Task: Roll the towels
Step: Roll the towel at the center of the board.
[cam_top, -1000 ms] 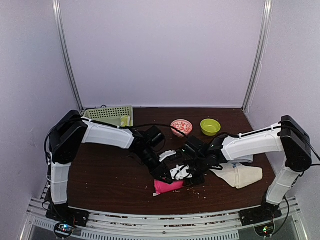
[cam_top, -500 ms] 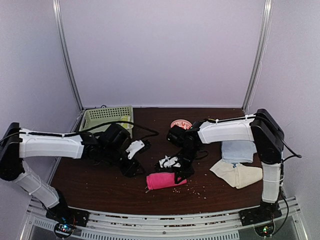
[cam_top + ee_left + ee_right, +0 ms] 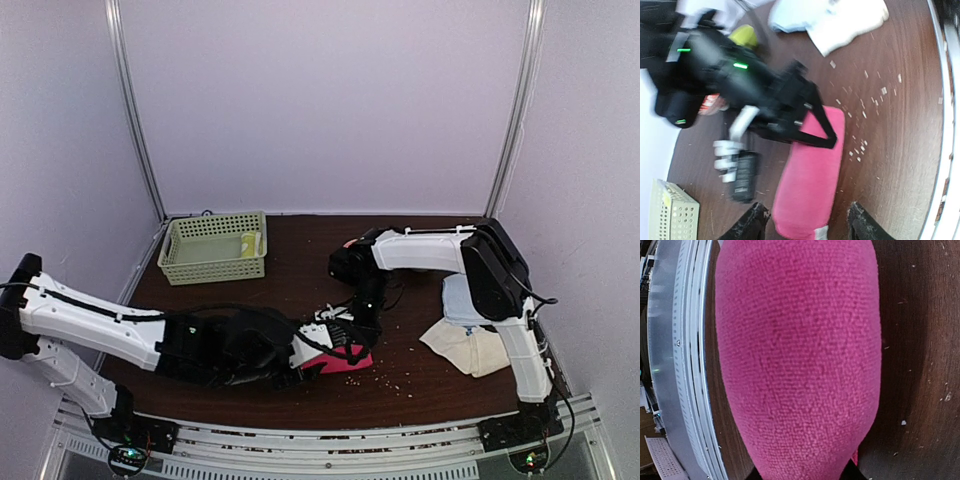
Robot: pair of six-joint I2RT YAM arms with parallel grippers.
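At 6 o'clock, by the near edge: rolled pink towel [image 3: 348, 363]. Above its end, left gripper [image 3: 807, 225], spread wide, grasping nothing. On top, right gripper [image 3: 802, 474]; clamped on the towel. Squeeze mid-roll evenly, keep layers tight. Further, at 3 o'clock: cream towel [image 3: 478, 350], light blue towel [image 3: 457, 299], not yet rolled.

Bright pink towel [image 3: 347, 363], green basket [image 3: 200, 270]

No legible text, label, brand, number or sign was found in any view. A pale tag [image 3: 821, 233] on the pink towel [image 3: 810, 185] was too blurred to read.
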